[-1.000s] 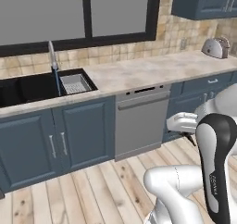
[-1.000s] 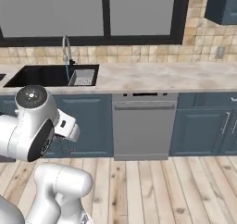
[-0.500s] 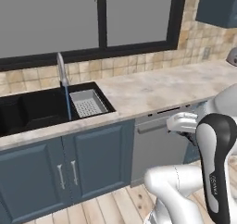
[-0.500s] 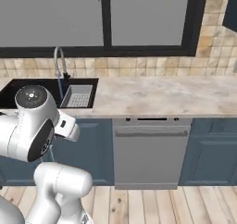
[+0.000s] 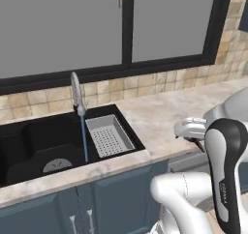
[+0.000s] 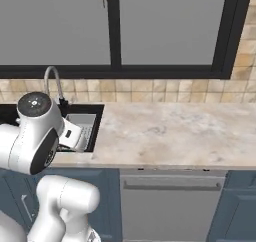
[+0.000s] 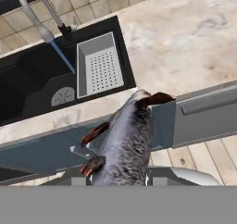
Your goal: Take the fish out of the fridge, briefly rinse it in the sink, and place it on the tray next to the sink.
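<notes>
Grey fish (image 7: 127,149) held aloft, black sink (image 7: 41,82) beyond

One fish (image 7: 126,149), one sink (image 5: 43,151), one strainer basket (image 5: 108,136).

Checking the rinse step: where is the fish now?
In the hand view, the fish is held in the shut gripper, in front of the counter edge, short of the sink and its strainer basket.

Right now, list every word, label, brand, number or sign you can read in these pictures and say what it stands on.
Small vertical lettering on the dark link of the white robot arm: too small and blurred to read.
Nothing else carries readable text: none on the black double-basin sink or the slender grey-brown fish.
</notes>
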You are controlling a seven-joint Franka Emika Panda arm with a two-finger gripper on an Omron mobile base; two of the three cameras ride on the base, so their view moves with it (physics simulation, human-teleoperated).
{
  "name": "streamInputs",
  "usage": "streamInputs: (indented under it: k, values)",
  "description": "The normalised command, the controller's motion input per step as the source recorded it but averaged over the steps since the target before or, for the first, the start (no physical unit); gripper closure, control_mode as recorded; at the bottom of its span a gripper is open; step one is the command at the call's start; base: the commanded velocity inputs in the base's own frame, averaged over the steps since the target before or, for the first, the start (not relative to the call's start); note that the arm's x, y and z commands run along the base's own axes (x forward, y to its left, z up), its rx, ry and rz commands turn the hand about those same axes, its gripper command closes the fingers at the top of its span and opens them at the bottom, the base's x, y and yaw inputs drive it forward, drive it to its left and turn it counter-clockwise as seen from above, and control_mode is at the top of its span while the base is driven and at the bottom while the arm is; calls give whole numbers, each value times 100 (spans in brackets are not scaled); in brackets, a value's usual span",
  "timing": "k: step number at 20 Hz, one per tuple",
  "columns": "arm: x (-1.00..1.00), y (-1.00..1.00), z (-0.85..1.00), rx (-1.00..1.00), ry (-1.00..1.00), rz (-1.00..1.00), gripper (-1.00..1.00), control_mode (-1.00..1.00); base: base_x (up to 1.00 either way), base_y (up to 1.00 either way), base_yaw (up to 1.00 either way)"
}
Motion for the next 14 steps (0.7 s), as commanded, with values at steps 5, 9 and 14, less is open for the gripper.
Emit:
streamInputs:
  k: [5,9,14]
  values:
    - [0,0,0,0,0,0,100,100,63,0,2]
    - [20,-1,-6,0,4,12,100,-100,22,0,7]
    - [95,0,-10,3,19,34,100,-100,0,0,0]
